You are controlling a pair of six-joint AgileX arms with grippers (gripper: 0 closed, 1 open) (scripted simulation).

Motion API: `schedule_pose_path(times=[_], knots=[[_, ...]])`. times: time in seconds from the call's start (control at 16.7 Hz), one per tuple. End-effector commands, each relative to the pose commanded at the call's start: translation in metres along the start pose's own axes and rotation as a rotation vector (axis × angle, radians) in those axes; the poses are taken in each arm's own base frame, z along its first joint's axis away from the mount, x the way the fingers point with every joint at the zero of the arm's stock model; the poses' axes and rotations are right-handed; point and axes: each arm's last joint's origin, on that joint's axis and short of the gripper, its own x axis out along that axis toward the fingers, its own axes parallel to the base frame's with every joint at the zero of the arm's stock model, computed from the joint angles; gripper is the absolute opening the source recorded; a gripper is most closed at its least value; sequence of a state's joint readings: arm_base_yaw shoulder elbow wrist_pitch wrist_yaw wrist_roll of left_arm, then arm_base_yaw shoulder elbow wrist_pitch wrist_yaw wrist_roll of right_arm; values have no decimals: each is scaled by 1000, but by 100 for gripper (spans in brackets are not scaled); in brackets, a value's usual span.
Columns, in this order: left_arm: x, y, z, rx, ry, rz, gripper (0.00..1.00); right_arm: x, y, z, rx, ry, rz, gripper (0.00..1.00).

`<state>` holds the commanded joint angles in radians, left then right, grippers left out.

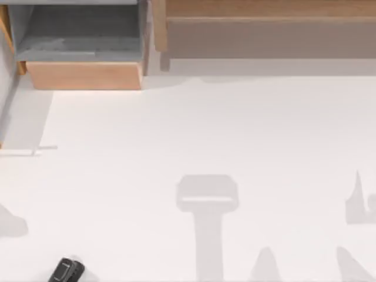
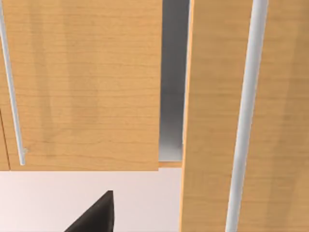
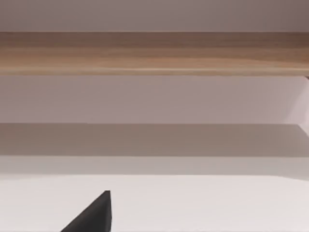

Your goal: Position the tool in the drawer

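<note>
Fingers of both end effectors are mostly out of frame, so whether either is released or clenched cannot be told: the left wrist view gives just one dark finger tip [image 2: 99,215] of the left end effector, hanging over pale worktop [image 2: 58,198] and touching nothing, and the right wrist view gives a matching dark tip [image 3: 94,215] of the right end effector, also holding nothing. From the top view, the tool [image 1: 66,270] lies on the worktop [image 1: 194,129] at its near left edge, black with light marks across it, well apart from the drawer [image 1: 85,75]. That drawer stands pulled out at the far left, its tan front panel toward the worktop and its grey floor bare. A long wooden cabinet front [image 1: 264,12] runs along the far right. Up close, the left wrist view faces tan wood panels [image 2: 82,82] with pale bar handles [image 2: 244,116] and a grey gap between them; the right wrist view faces a wooden strip [image 3: 154,53] above a pale surface.
</note>
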<state>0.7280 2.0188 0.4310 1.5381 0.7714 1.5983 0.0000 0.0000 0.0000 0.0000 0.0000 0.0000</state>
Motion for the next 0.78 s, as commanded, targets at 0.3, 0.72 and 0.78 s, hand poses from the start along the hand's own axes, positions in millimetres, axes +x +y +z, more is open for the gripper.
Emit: schedule_pose_path(times=[0.3,0.72,0.78], knots=[[6,6,5,-49,-23,-19,100,0,0,0,0,0,0,100],[13,15,26,-385,-20,-259,100,0,0,0,0,0,0,100],[13,15,31,-453,-7,-314,100,0,0,0,0,0,0,100]])
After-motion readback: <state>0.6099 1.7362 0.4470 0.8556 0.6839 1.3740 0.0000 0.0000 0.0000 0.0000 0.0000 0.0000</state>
